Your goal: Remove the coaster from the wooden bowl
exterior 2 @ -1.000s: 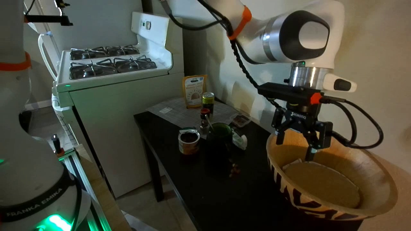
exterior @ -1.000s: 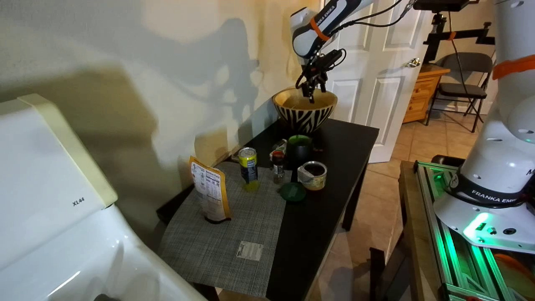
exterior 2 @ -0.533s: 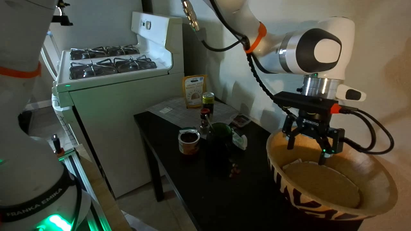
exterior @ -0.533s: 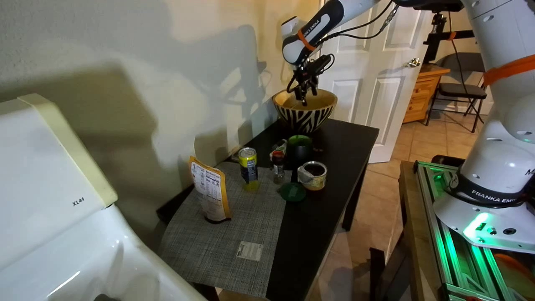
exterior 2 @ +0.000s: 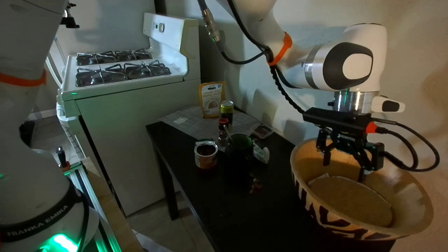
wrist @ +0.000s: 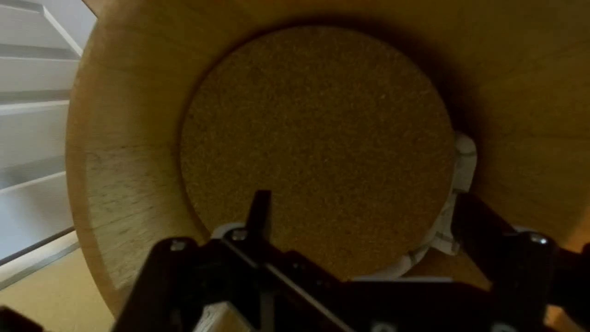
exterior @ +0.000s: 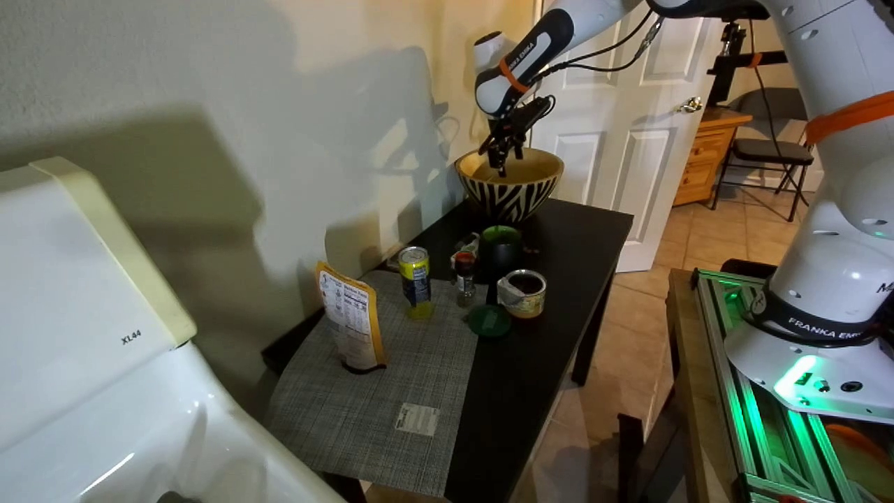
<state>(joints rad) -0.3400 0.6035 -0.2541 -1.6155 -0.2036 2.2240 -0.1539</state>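
Note:
A wide wooden bowl (exterior: 510,199) with zigzag stripes outside stands at the far end of the dark table, also in an exterior view as the bowl (exterior 2: 410,204) seen into from above. Inside it lies the coaster (wrist: 318,138), a flat tan disc covering much of the bottom; in an exterior view the coaster (exterior 2: 351,201) shows partly. Folds of white cloth (wrist: 445,223) stick out from under its edge. My gripper (wrist: 362,199) hangs over the bowl, jaws wide apart with nothing between them. In an exterior view the gripper (exterior 2: 344,168) appears above the disc, apart from it.
On the table (exterior 2: 217,206) are a dark green cup (exterior 2: 241,145), an opened tin (exterior 2: 205,155), a red-capped bottle (exterior 2: 223,131), a can (exterior 2: 226,112), a pouch (exterior 2: 211,99) and a brush (exterior 2: 262,154). The wall (exterior: 314,140) runs close behind the bowl.
My gripper has come lower over the bowl, shifting right in one exterior view and left in the other. Its jaws stayed open, and the bowl and coaster have not moved.

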